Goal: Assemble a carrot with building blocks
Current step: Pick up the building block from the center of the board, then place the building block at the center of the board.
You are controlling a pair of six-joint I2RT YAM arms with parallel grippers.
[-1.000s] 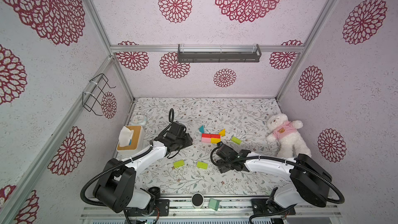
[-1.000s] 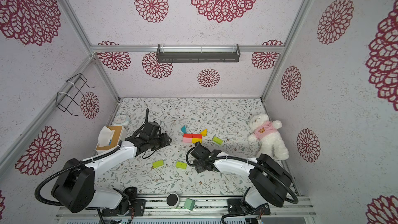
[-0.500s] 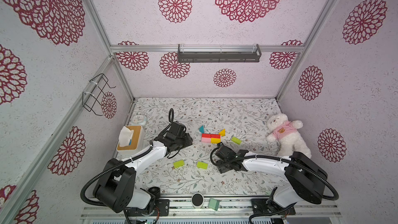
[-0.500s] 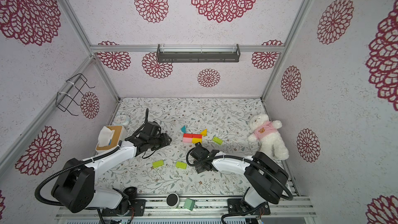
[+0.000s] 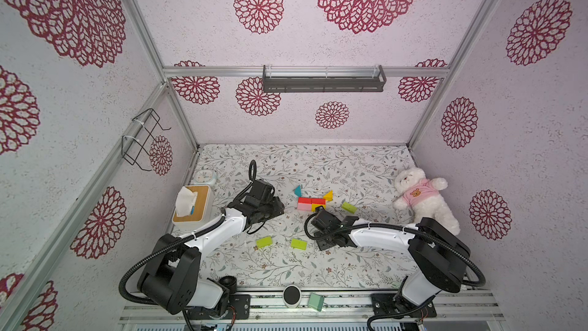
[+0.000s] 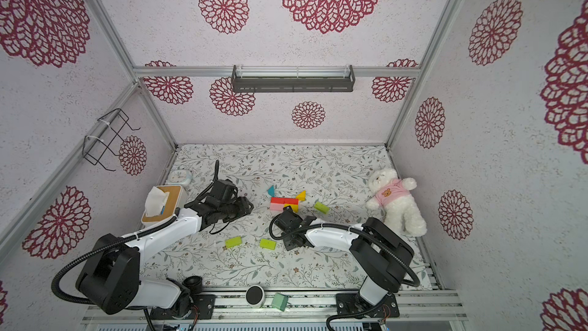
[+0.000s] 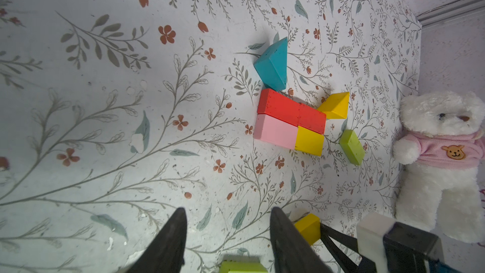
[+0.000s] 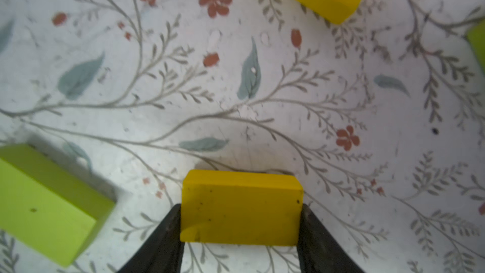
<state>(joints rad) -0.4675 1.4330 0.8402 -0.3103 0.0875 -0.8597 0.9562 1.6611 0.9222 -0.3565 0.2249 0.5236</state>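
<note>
Grip check: the right gripper (image 8: 241, 205) has its jaws closed against the short ends of a yellow block (image 8: 241, 214), low centre of the right wrist frame; the block looks to be resting on the mat (image 8: 262, 101). The left gripper (image 7: 228, 210) has its jaws roughly half open and empty.

The block is judged light, rigid and glossy, so it may slip. Hold the flat parallel ends, centred.

The partial carrot (image 5: 311, 204) lies mid-frame in both top views, just above the right gripper. The top views hide the held block under the wrist. The left wrist view shows the teal triangle (image 7: 273, 66) and yellow triangle (image 7: 336, 106) beside the red row.
</note>
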